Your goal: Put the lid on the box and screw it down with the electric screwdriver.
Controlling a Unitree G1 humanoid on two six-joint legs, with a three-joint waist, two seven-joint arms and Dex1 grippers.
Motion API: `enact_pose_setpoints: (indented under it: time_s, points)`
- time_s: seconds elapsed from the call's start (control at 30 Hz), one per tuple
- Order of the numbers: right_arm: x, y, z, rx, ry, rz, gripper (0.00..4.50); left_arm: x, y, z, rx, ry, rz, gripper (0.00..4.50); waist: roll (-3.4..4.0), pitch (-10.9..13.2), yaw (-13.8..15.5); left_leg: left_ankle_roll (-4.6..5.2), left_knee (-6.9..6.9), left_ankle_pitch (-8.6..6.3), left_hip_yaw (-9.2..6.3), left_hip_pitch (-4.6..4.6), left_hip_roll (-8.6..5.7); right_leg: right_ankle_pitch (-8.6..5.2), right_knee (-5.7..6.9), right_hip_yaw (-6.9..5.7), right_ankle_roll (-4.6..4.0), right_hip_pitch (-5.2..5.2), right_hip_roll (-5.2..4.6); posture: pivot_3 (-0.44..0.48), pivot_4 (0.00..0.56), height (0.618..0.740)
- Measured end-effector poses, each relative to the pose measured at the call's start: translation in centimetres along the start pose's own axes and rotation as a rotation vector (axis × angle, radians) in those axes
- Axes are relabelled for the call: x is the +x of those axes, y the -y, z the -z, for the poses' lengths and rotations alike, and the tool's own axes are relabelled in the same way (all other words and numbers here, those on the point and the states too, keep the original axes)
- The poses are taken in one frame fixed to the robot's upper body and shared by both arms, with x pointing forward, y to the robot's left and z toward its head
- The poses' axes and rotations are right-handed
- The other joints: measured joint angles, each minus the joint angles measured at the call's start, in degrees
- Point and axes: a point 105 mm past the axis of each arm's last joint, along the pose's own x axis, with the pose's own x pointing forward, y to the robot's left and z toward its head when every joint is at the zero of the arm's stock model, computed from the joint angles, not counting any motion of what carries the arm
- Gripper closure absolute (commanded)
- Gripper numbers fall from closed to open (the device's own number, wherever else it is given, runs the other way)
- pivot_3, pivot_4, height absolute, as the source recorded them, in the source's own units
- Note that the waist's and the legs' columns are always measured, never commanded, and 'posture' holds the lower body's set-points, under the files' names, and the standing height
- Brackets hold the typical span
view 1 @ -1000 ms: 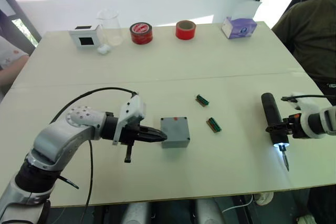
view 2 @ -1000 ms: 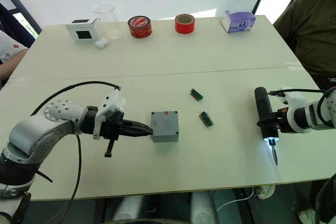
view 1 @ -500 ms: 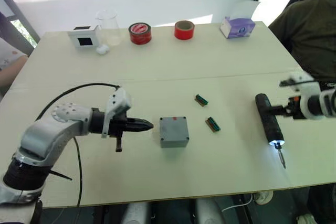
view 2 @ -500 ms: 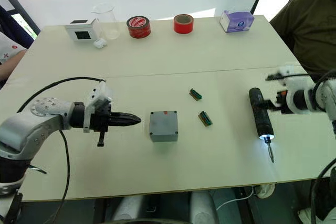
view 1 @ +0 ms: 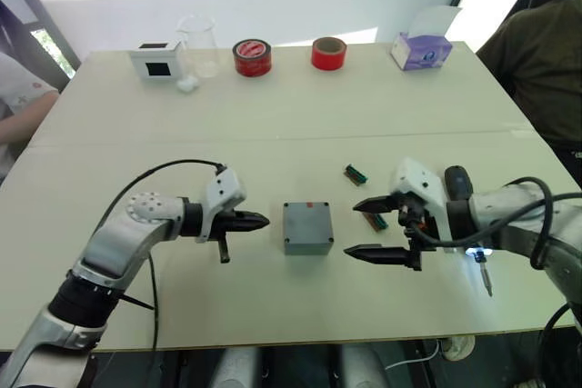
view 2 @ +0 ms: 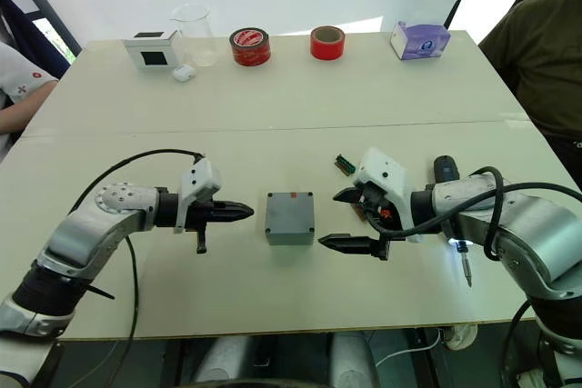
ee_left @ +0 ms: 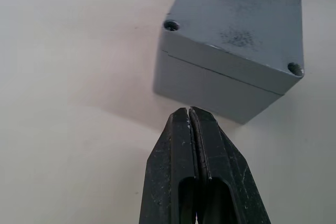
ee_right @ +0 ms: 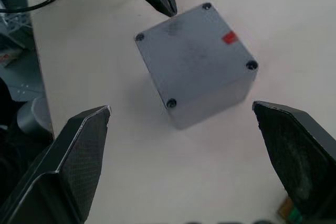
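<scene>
**Lid seated on the box, screwdriver set down beside the right arm**

The small grey plastic square box point(view 1: 306, 227) sits at the centre of the cream tabletop point(view 1: 300, 111), in the middle of the head views. The flat grey plastic lid point(ee_right: 191, 53) is already on top of it, edges lined up, with a small red mark near one edge and a dark hole at each corner; whether screws sit in those holes cannot be told.

The left gripper point(view 1: 257, 220) lies low, left of centre, pointing at the box's near side and just short of it, its two black fingers pressed together on nothing. The right gripper point(view 1: 367, 226), right of centre, faces the box from the other side with its fingers spread wide and empty.

The black stick-shaped electric screwdriver point(view 1: 459, 186) lies on the table at the right, mostly hidden behind the right forearm, its tip light glowing.

The placing step looks done; screwing remains. The next move likely calls for the right gripper to reach the box with its fingers open and turn it while the screwdriver stays on the table.
</scene>
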Motion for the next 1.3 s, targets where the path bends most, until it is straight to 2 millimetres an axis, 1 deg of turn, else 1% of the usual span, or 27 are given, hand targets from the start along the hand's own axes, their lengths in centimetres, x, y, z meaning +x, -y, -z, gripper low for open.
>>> enact_pose_setpoints:
  time_s: [0.07, 0.17, 0.27, 0.4, 0.63, 0.8, 0.87, 0.97, 1.03, 1.1, 1.17, 1.23, 1.3]
  points:
    - [0.2, -0.4, 0.3, 0.044, 0.007, -0.019, 0.03, 0.6, 0.4, -0.3, -0.001, 0.022, 0.017, 4.5, -0.01, 0.0, 0.2, 0.0, 0.03, 0.0, -0.07, 0.01, -0.02, 0.0, 0.0, -0.02, 0.0, 0.05, 0.0, 0.0, 0.15, 0.74]
    - [1.0, -1.1, 1.5, 0.089, -0.025, -0.043, 0.03, 1.2, 0.8, -0.3, -0.004, 0.031, 0.034, 4.5, -0.01, 0.0, 0.0, 0.0, 0.04, 0.0, -0.07, 0.01, -0.02, 0.0, 0.01, -0.02, 0.0, 0.04, 0.0, 0.0, 0.15, 0.74]
    - [1.9, -1.9, 1.9, 0.096, -0.041, -0.057, 0.03, 1.2, 0.5, -0.3, 0.0, 0.027, 0.037, 4.5, 0.0, 0.0, -0.2, -0.05, 0.04, 0.03, -0.07, 0.03, 0.0, -0.01, 0.13, -0.02, -0.01, -0.02, 0.04, 0.0, 0.15, 0.74]
    - [3.1, -2.8, 3.2, 0.077, -0.102, -0.08, 0.03, 1.4, -0.5, -0.5, 0.023, 0.019, 0.046, 4.5, 0.0, 0.0, 0.0, -0.04, 0.22, 0.02, -0.07, 0.01, -0.01, -0.01, 0.22, -0.03, -0.01, 0.01, 0.05, 0.0, 0.15, 0.74]
    - [4.4, -2.4, 3.3, 0.123, -0.056, -0.068, 0.03, 2.3, -1.0, -0.8, 0.057, 0.019, 0.09, 4.5, -0.01, 0.0, 0.0, 0.14, 0.68, -0.08, -0.06, -0.01, -0.02, -0.02, 0.45, -0.01, 0.0, 0.12, 0.04, 0.0, 0.15, 0.74]
    - [5.0, -2.7, 3.1, 0.171, -0.019, -0.082, 0.03, 3.5, -2.4, -1.3, 0.073, 0.032, 0.064, 4.5, -0.01, 0.0, 0.0, 0.14, 0.7, -0.08, -0.08, 0.0, -0.03, -0.02, 0.52, -0.02, 0.0, 0.12, 0.04, 0.0, 0.15, 0.74]
    - [4.9, -2.8, 3.0, 0.193, -0.003, -0.087, 0.03, 4.0, -2.7, -1.6, 0.082, 0.044, 0.059, 4.5, -0.02, 0.0, 0.0, 0.14, 0.72, -0.08, -0.08, -0.01, -0.05, -0.02, 0.52, -0.02, 0.0, 0.12, 0.03, 0.0, 0.15, 0.74]
    - [4.4, -2.4, 2.8, 0.199, 0.011, -0.062, 0.03, 4.2, -2.9, -1.5, 0.095, 0.048, 0.055, 4.5, -0.01, 0.0, -0.1, 0.14, 0.71, -0.08, -0.07, -0.01, -0.04, -0.02, 0.54, -0.02, 0.0, 0.1, 0.03, 0.0, 0.15, 0.74]
    - [3.8, -2.2, 2.8, 0.178, -0.006, -0.041, 0.03, 3.8, -3.2, -1.2, 0.1, 0.029, 0.044, 4.5, -0.01, 0.0, -0.1, 0.14, 0.71, -0.08, -0.07, -0.01, -0.03, -0.02, 0.55, -0.02, 0.0, 0.08, 0.04, 0.0, 0.15, 0.74]
    - [3.3, -1.7, 2.9, 0.146, -0.026, -0.014, 0.03, 2.8, -3.5, -0.5, 0.095, 0.003, 0.02, 4.5, -0.01, 0.0, -0.2, 0.15, 0.71, -0.09, -0.06, -0.01, -0.02, -0.02, 0.55, 0.0, 0.0, 0.06, 0.04, 0.0, 0.15, 0.74]
    - [2.5, -0.1, 3.0, 0.093, -0.059, 0.049, 0.03, 1.3, -3.6, 0.9, 0.062, -0.025, -0.019, 4.5, -0.01, 0.0, -0.6, 0.15, 0.69, -0.09, -0.04, 0.0, -0.01, -0.02, 0.54, 0.01, 0.0, 0.03, 0.05, 0.0, 0.15, 0.74]
    - [2.4, 1.1, 2.7, 0.072, -0.048, 0.084, 0.03, 0.8, -2.9, 2.1, 0.018, -0.038, -0.021, 4.5, 0.0, 0.0, -0.6, 0.15, 0.69, -0.09, -0.04, 0.0, 0.01, -0.02, 0.56, 0.01, 0.01, 0.02, 0.05, 0.0, 0.15, 0.74]
    - [2.8, 1.8, 2.6, 0.033, -0.049, 0.086, 0.03, 0.9, -1.2, 2.8, -0.02, -0.036, 0.006, 4.5, 0.0, 0.0, -0.5, 0.15, 0.69, -0.09, -0.04, -0.01, 0.01, -0.02, 0.56, 0.02, 0.01, 0.03, 0.04, 0.0, 0.15, 0.74]
